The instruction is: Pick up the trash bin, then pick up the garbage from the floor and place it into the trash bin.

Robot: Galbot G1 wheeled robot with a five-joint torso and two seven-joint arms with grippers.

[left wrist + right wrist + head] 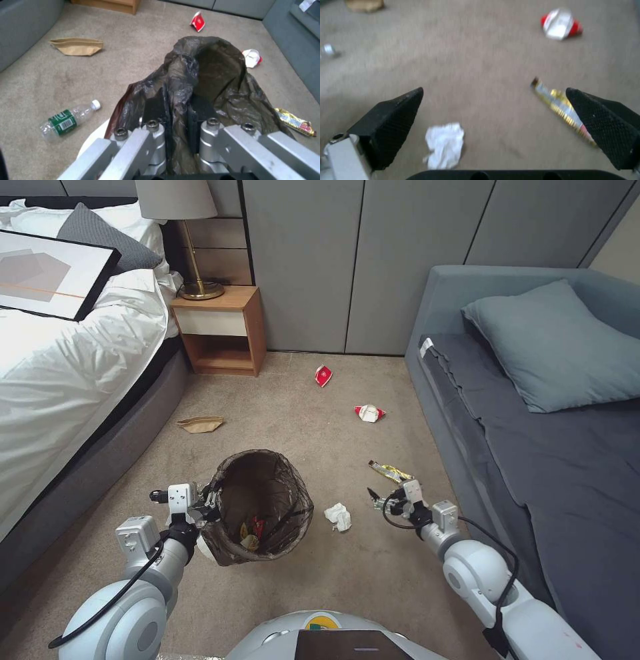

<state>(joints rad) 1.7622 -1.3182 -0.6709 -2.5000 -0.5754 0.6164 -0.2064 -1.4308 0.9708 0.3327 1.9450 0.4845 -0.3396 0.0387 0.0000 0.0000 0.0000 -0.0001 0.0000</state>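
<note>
The trash bin [263,483], a white pail lined with a dark brown bag, hangs tilted just above the floor [313,447]. My left gripper [208,505] is shut on its near rim, and the bag [213,75] bunches around the fingers [155,110]. Some litter lies inside the bin. My right gripper [377,500] hovers open over the carpet, to the right of the bin. The garbage lies around it: a crumpled tissue [338,517] [445,145], a yellow wrapper [390,471] [558,106], two crushed red-and-white cups [369,413] [323,375], a brown paper bag [200,424] and a plastic bottle [68,121].
A bed [60,380] runs along the left, with a wooden nightstand [220,330] and a lamp beyond it. A grey sofa [533,447] lines the right side. Grey wall panels close the far end. Open carpet lies between them.
</note>
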